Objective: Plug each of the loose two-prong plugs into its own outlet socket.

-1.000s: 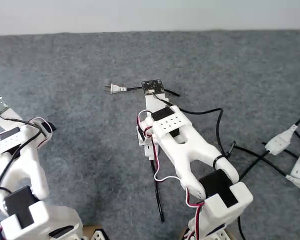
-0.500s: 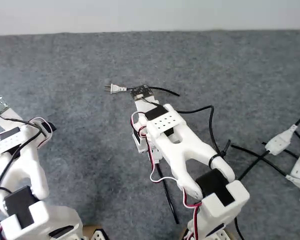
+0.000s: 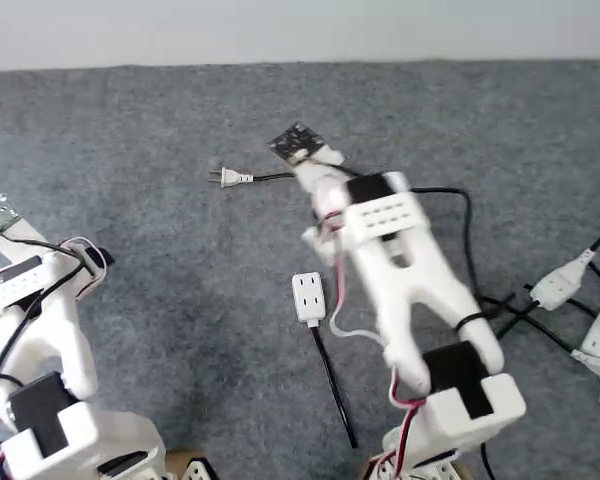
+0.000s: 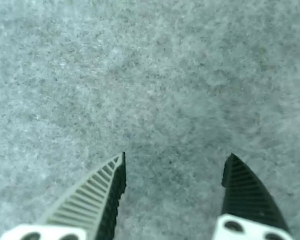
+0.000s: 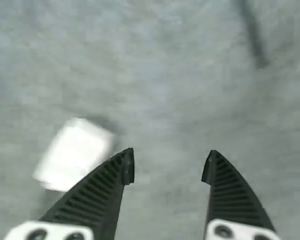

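**Right gripper on the move**

Two-prong plug (image 3: 230, 177) lies unplugged, upper left of centre; the outlet socket (image 3: 309, 296) sits face-up mid-frame, likely left clear to receive it. Right gripper (image 5: 171, 151), spread and empty, is still moving over the carpet. Left gripper (image 4: 177, 155) hangs released over carpet (image 4: 140, 75), lower left

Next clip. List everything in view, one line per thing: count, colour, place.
two-prong plug: one, white, lying loose toward the far middle of the table, on a black cord.
outlet socket: one, white, mid-table beside the right arm, nothing plugged in.
white connectors: at least two, near the right edge, on cords.
black cords: several, running from middle to right edge.
table: one, grey, felt-like.
left gripper: open, over bare table.
right gripper: open, a blurred white object beside one finger.
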Robot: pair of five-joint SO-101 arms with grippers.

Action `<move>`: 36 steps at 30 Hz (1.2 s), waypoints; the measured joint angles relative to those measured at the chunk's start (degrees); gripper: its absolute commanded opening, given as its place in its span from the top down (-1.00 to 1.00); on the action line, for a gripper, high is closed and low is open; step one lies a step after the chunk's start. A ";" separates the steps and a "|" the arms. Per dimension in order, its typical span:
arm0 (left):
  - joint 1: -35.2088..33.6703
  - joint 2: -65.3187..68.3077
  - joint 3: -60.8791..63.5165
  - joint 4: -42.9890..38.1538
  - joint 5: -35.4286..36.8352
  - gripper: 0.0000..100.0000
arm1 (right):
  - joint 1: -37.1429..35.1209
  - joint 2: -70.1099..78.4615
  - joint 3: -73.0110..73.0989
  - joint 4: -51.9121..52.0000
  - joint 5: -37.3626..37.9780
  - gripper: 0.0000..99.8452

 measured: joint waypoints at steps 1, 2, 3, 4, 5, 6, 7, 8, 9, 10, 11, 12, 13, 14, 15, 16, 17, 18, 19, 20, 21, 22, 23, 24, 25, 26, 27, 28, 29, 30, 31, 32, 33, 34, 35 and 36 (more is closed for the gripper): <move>0.00 0.00 0.00 0.00 0.00 0.41 | 1.76 1.23 0.00 -1.41 5.63 0.57; 0.00 0.00 0.00 0.00 0.00 0.41 | 3.34 2.73 -0.26 -2.73 11.16 0.57; 0.00 0.00 0.00 0.00 0.00 0.41 | 4.48 4.57 -1.05 -4.04 16.09 0.57; 0.00 0.00 0.00 0.00 0.00 0.41 | 5.54 6.33 -2.37 -5.01 20.13 0.57; 0.00 0.00 0.00 0.00 0.00 0.41 | 6.33 8.09 -4.13 -5.54 22.68 0.57; 0.00 0.00 0.00 0.00 0.00 0.41 | 6.86 9.93 -6.24 -5.80 24.26 0.57; 0.00 0.00 0.00 0.00 0.00 0.41 | 7.21 12.13 -8.88 -5.71 25.32 0.57; 0.00 0.00 0.00 0.00 0.00 0.41 | 7.30 14.42 -11.78 -5.36 25.93 0.57; 0.00 0.00 0.00 0.00 0.00 0.41 | 7.30 16.79 -14.77 -4.66 26.55 0.57; 0.00 0.00 0.00 0.00 0.00 0.41 | 7.30 19.08 -17.93 -3.52 27.16 0.57; 0.00 0.00 0.00 0.00 0.00 0.41 | 7.30 21.45 -21.36 -2.37 27.69 0.57; 0.00 0.00 0.00 0.00 0.00 0.41 | 7.21 23.91 -24.88 -1.23 28.04 0.57; 0.00 0.00 0.00 0.00 0.00 0.41 | 7.12 26.20 -28.31 -0.26 28.22 0.57; 0.00 0.00 0.00 0.00 0.00 0.41 | 7.12 28.66 -31.56 0.44 28.48 0.57; 0.00 0.00 0.00 0.00 0.00 0.41 | 7.21 31.30 -35.16 1.05 28.66 0.57; 0.00 0.00 0.00 0.00 0.00 0.41 | 7.38 33.85 -38.59 1.32 28.66 0.57; 0.00 0.00 0.00 0.00 0.00 0.41 | 7.65 36.31 -41.67 1.49 28.66 0.57; 0.00 0.00 0.00 0.00 0.00 0.41 | 8.00 38.86 -44.84 1.93 28.66 0.57; 0.00 0.00 0.00 0.00 0.00 0.41 | 8.09 41.14 -47.91 2.29 28.92 0.57; 0.00 0.00 0.00 0.00 0.00 0.41 | 8.18 43.52 -50.99 2.90 29.45 0.57; 0.00 0.00 0.00 0.00 0.00 0.41 | 8.09 45.89 -53.98 3.78 30.07 0.57; 0.00 0.00 0.00 0.00 0.00 0.41 | 7.91 48.26 -56.97 4.48 30.42 0.57; 0.00 0.00 0.00 0.00 0.00 0.41 | 7.74 50.46 -59.96 5.19 30.68 0.57; 0.00 0.00 0.00 0.00 0.00 0.41 | 7.74 52.84 -62.86 5.71 30.86 0.57; 0.00 0.00 0.00 0.00 0.00 0.41 | 7.65 55.21 -65.41 5.98 30.95 0.57; 0.00 0.00 0.00 0.00 0.00 0.41 | 7.74 57.58 -68.04 6.15 30.95 0.57; 0.00 0.00 0.00 0.00 0.00 0.41 | 7.74 59.60 -70.59 6.24 31.03 0.57; 0.00 0.00 0.00 0.00 0.00 0.41 | 7.74 61.54 -73.32 6.24 31.03 0.57; 0.00 0.00 0.00 0.00 0.00 0.41 | 7.65 63.47 -75.69 6.24 31.03 0.57; 0.00 0.00 0.00 0.00 0.00 0.41 | 7.65 65.32 -78.07 6.24 31.03 0.57; 0.00 0.00 0.00 0.00 0.00 0.41 | 7.56 67.08 -80.35 6.33 31.12 0.57; 0.00 0.00 0.00 0.00 0.00 0.41 | 7.56 68.40 -82.29 6.33 31.12 0.58; 0.00 0.00 0.00 0.00 0.00 0.41 | 7.56 70.07 -83.96 6.33 31.12 0.62; 0.00 0.00 0.00 0.00 0.00 0.41 | 7.56 71.65 -85.98 6.33 31.12 0.69; 0.00 0.00 0.00 0.00 0.00 0.41 | 7.56 72.79 -87.82 6.33 31.12 0.79; 0.00 0.00 0.00 0.00 0.00 0.41 | 7.56 73.85 -89.23 6.33 31.12 0.92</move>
